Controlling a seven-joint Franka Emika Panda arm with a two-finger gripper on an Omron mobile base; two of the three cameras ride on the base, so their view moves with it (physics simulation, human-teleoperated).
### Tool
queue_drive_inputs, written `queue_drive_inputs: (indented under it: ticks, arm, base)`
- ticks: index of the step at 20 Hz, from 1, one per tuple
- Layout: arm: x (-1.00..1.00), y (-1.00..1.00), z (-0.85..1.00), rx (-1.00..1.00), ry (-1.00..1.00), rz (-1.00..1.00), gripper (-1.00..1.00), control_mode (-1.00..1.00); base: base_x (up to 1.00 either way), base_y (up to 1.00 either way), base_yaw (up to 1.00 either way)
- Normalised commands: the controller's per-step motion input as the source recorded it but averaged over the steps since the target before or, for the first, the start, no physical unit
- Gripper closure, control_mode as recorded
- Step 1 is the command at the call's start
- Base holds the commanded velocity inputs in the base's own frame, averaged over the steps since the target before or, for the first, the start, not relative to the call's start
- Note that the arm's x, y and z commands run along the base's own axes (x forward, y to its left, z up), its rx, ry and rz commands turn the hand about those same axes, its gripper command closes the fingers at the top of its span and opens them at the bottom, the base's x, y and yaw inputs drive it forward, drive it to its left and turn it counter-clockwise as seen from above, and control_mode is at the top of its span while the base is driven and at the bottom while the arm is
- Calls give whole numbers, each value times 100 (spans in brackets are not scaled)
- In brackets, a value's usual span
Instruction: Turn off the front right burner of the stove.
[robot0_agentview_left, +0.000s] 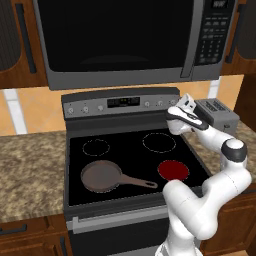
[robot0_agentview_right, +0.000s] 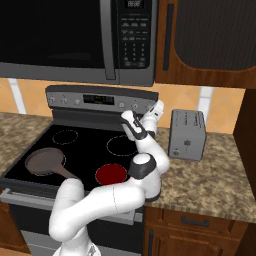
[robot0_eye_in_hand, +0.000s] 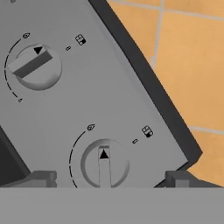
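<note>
**A:** How far along is it?

**B:** Not finished, by my reading. The front right burner (robot0_agentview_left: 173, 170), a round zone on the black glass-top stove (robot0_agentview_left: 80, 175), glows solid red in both base views, while the other zones are thin dashed rings. So it looks lit.

**A:** And the arm?

**B:** The two-finger end effector (robot0_eye_in_hand: 109, 178) is up at the stove's grey back panel (robot0_eye_in_hand: 100, 87), at its right end. In the hand view its dark fingertips (robot0_eye_in_hand: 41, 178) stand spread apart on either side of a round grey knob (robot0_eye_in_hand: 104, 162), gripping nothing. The knob's black arrow runs in line with the hand. A second grey knob (robot0_eye_in_hand: 34, 65) sits further along, its bar turned aslant.

**A:** What is left?

**B:** Closing on the knob and turning it until the red disc goes out, I judge.

**A:** Any writing?

**B:** Only small burner-position icons and tick arcs beside each knob; no words. The panel's digital display (robot0_agentview_left: 123, 102) and the keypad of the dark microwave (robot0_agentview_right: 134, 35) overhead are too small to read.
</note>
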Motion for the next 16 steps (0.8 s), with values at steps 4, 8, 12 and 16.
queue_drive_inputs:
  ticks: [4, 8, 12, 16]
  arm:
    - [4, 22, 0, 0, 0, 0, -100, -100]
    - [0, 7, 0, 0, 0, 0, -100, -100]
    - [7, 2, 0, 0, 0, 0, -100, -100]
    - [14, 0, 0, 0, 0, 0, 100, -100]
  base:
    - [0, 0, 0]
    - [0, 0, 0]
    - [0, 0, 0]
    - [0, 0, 0]
